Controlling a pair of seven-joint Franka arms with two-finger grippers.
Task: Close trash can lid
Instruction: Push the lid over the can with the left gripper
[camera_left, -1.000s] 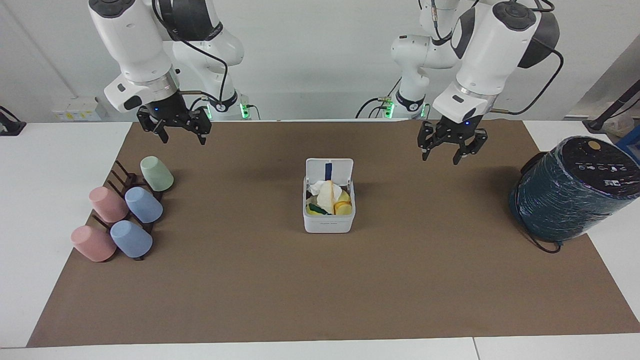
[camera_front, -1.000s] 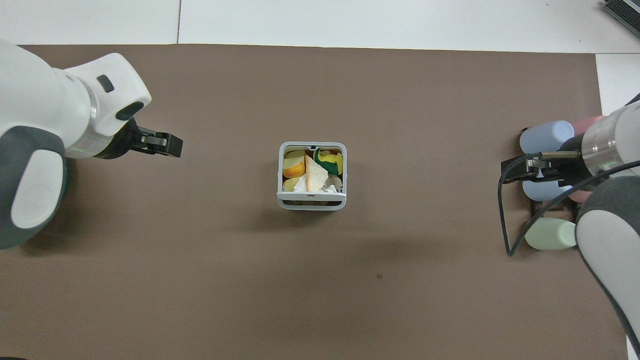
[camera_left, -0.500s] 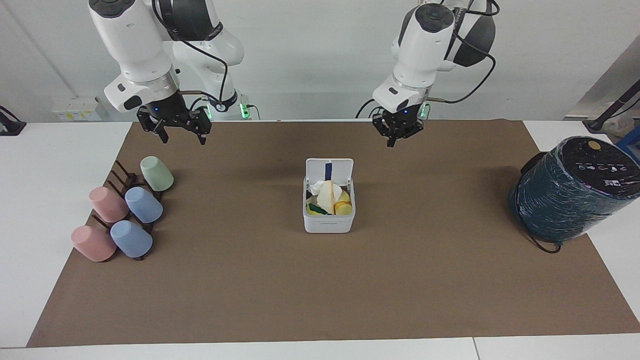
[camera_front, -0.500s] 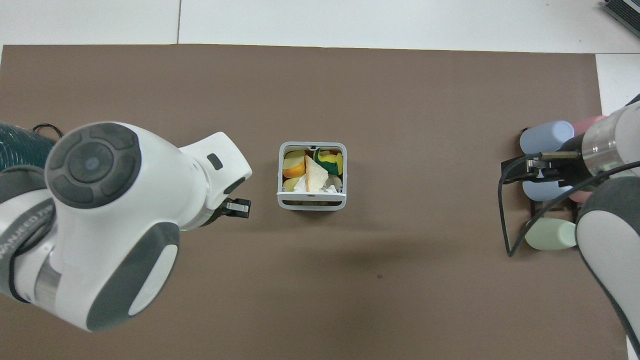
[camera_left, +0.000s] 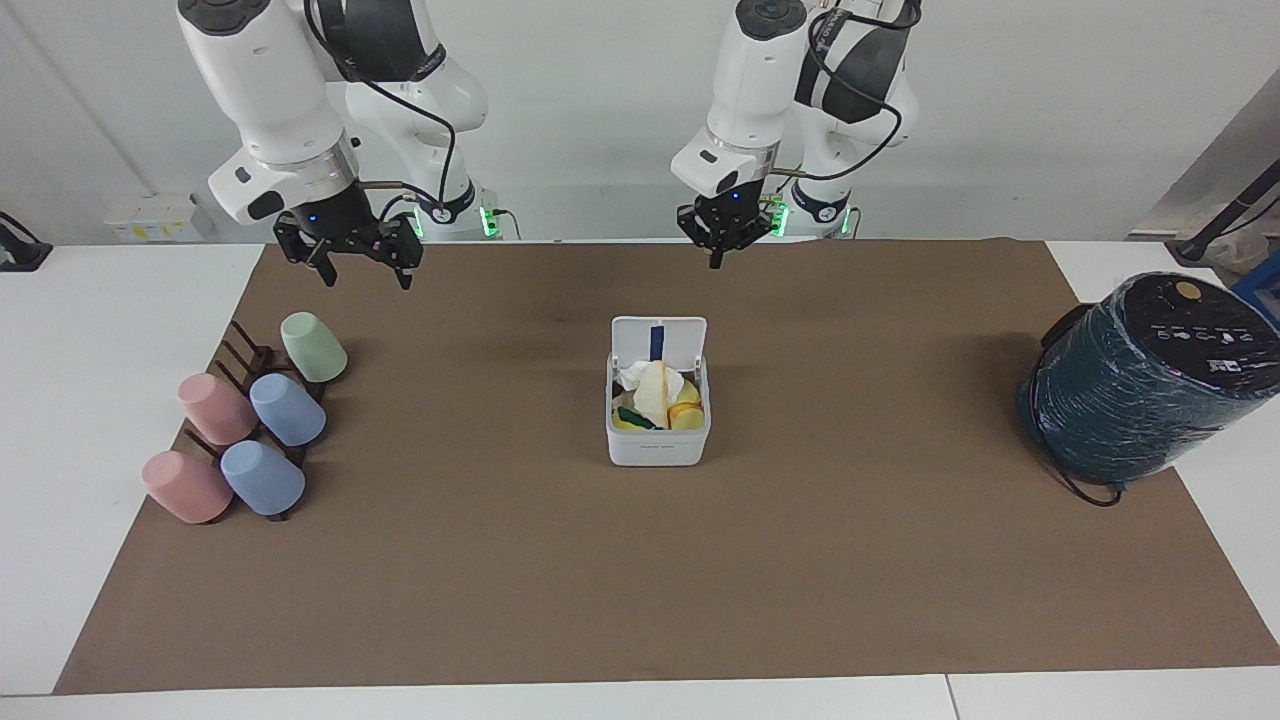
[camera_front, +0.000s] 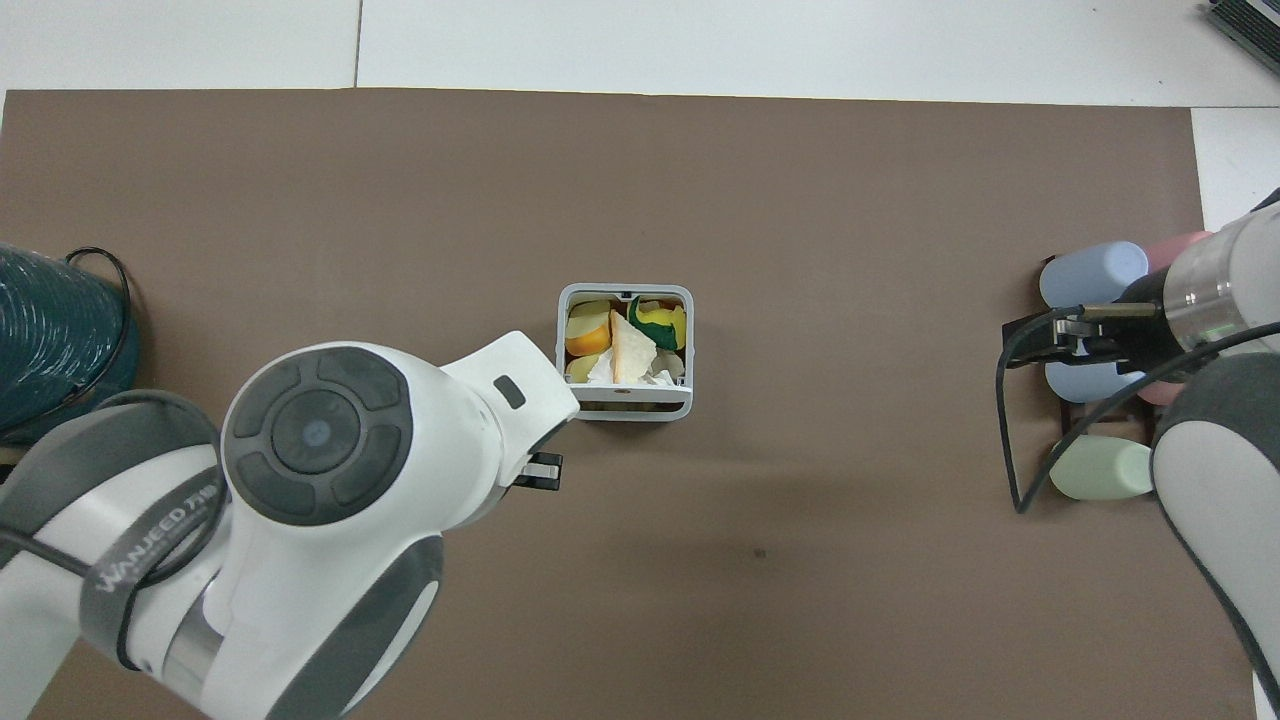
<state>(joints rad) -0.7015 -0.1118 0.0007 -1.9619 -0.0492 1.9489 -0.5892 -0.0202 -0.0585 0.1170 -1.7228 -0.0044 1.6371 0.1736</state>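
The small white trash can (camera_left: 657, 445) stands in the middle of the brown mat, filled with paper and yellow and green scraps. Its lid (camera_left: 658, 343) is open and stands upright on the side nearer the robots, with the blue strip of its underside showing. In the overhead view the trash can (camera_front: 562, 335) shows its open top and the lid (camera_front: 630, 408) is seen edge-on. My left gripper (camera_left: 718, 255) is shut and empty, raised over the mat just on the robots' side of the lid and apart from it; it also shows in the overhead view (camera_front: 543, 470). My right gripper (camera_left: 362, 272) is open and waits over the mat by the cups.
Several pastel cups lie on a dark rack (camera_left: 250, 360) toward the right arm's end, among them a green cup (camera_left: 313, 347) and a blue cup (camera_left: 287, 410). A large dark teal wrapped cylinder (camera_left: 1140, 385) stands at the left arm's end of the mat.
My left arm has swung from near the teal cylinder toward the middle of the table, and its fingers have closed. The right arm, trash can and lid have not moved.
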